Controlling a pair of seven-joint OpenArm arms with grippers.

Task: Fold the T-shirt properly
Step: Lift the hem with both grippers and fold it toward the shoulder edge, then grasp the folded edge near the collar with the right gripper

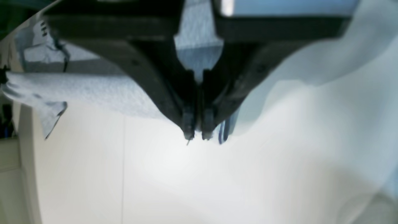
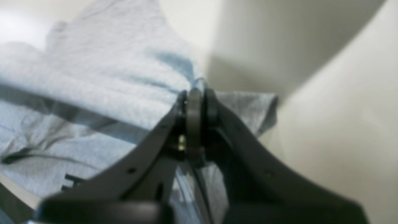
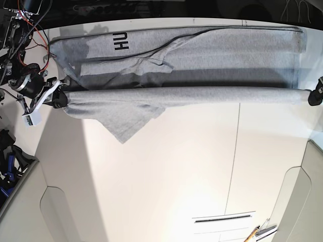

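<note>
Shirt [image 3: 202,55]: spread along worktop [image 3: 166,171] far edge, its near fold lifted.
Handling: I judge it light, limp, sagging; best held at fold ends.
Left hand [image 3: 314,96]: clamped on shirt.
Right hand [image 3: 58,98]: clamped on shirt.

grey t-shirt [image 3: 202,60] stretched, edge lifted

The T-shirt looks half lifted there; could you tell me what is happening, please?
Both arms are folding the T-shirt on the white table. The right gripper and the left gripper are each shut on one end of a long edge, holding it stretched between them above the rest of the shirt. One sleeve hangs from that edge.
</note>
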